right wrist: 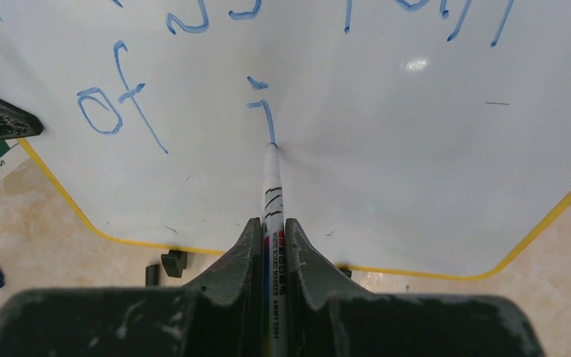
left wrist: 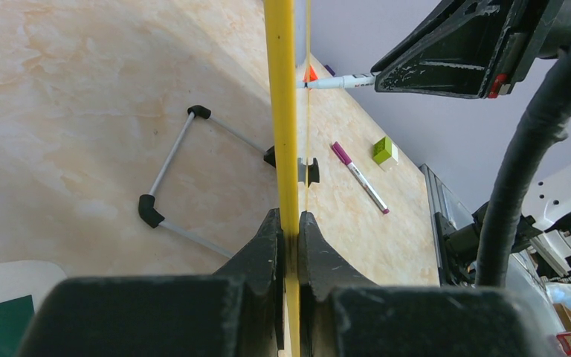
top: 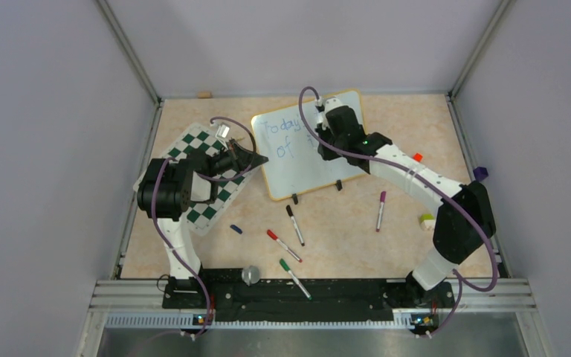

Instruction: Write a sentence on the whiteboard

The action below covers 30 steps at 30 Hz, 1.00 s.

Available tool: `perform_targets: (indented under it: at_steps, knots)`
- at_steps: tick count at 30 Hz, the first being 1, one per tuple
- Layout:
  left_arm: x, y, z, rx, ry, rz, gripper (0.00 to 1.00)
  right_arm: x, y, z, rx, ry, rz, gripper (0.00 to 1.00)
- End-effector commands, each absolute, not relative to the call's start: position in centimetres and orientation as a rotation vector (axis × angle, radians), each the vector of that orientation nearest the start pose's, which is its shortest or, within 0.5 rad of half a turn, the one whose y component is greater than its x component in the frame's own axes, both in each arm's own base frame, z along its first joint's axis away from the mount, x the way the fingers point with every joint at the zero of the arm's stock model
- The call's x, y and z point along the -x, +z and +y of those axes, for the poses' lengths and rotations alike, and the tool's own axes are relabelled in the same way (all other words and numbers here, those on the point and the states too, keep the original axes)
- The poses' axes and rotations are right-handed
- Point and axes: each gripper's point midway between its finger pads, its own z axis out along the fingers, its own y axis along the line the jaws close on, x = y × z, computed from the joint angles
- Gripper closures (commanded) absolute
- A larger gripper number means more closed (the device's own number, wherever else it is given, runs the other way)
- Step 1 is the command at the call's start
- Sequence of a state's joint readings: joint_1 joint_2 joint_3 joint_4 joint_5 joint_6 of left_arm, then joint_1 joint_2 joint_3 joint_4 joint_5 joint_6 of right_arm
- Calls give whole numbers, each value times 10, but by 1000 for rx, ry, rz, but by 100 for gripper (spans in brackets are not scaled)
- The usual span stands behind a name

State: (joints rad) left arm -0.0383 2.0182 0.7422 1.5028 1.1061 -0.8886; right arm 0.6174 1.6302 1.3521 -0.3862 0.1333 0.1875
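Note:
The whiteboard (top: 301, 177) lies tilted at mid-table, yellow-rimmed, with two black clips on its near edge. The sentence (top: 282, 126) is in blue: "Today" on top, "of" (right wrist: 115, 104) below, then a started "j" (right wrist: 264, 111). My right gripper (top: 323, 141) is over the board, shut on a white marker (right wrist: 273, 193) whose tip touches the end of the j stroke. My left gripper (top: 256, 158) is shut on the board's left rim (left wrist: 282, 111), which passes between its jaws (left wrist: 290, 219). The right arm hides part of the lettering from above.
A green-and-white chess mat (top: 201, 178) lies under the left arm. Loose on the table are black (top: 295, 224), red (top: 283, 245), green (top: 294, 277) and purple (top: 381, 210) markers, a blue cap (top: 236, 229) and a yellow-green block (top: 426, 221). A wire stand (left wrist: 171, 178) lies under the board.

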Motion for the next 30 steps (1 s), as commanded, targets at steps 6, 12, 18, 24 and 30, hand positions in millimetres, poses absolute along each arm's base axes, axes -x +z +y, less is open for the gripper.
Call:
perform_targets:
  at_steps: [6,12,18,24,30]
  knots:
    - [-380,160,-184,-546,-1338,1459,100,-378,179,249,382,311,2207,100]
    - [-380,160,-184,-548,-1340,1458,100,-377,177,256,393,336,2202,100]
    - [-380,160,-184,-547,-1339,1458,100,-382,185,265,393,372,2176,100]
    - [-380,159,-184,-544,-1339,1459,100,-389,197,276,398,419,2149,100]
    - [-380,160,-184,-549,-1337,1457,100,-390,215,276,380,435,2114,100]
